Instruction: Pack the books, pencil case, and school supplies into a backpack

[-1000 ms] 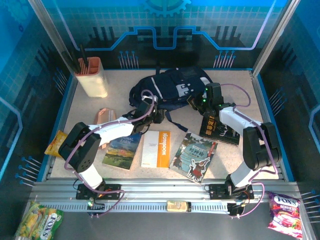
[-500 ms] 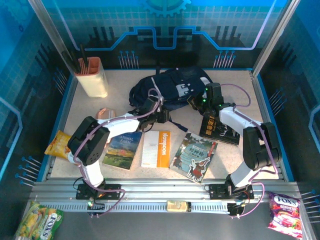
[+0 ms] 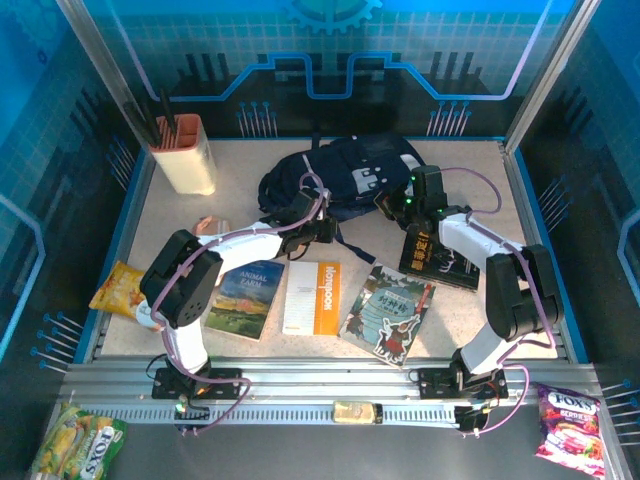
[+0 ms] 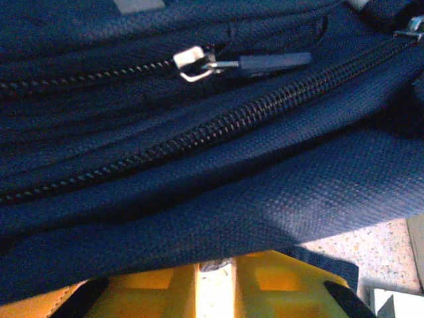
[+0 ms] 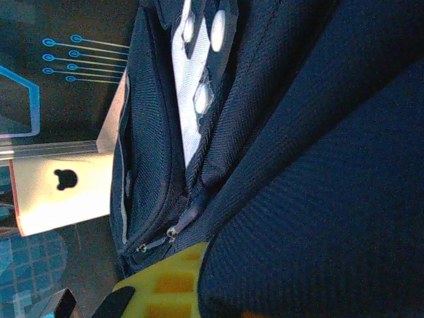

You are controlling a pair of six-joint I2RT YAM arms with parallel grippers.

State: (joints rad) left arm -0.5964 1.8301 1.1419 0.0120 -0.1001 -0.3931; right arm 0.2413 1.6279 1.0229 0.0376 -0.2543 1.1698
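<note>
Enclosed work cell, seen from above. A speckled beige counter (image 3: 240,160) with a raised blue rim (image 3: 125,235) forms the floor of the cell. The back wall (image 3: 330,50) is a blue panel printed with a fine grid, a bright circuit-trace line and a gear motif (image 3: 330,10) at its top edge. Slanted aluminium posts (image 3: 95,70) frame the corners. The side walls (image 3: 40,200) are dark blue with dotted circuit lines. A slotted aluminium rail (image 3: 320,385) runs along the near edge. Lighting is even and blue-tinted, with warm patches on the counter.
</note>
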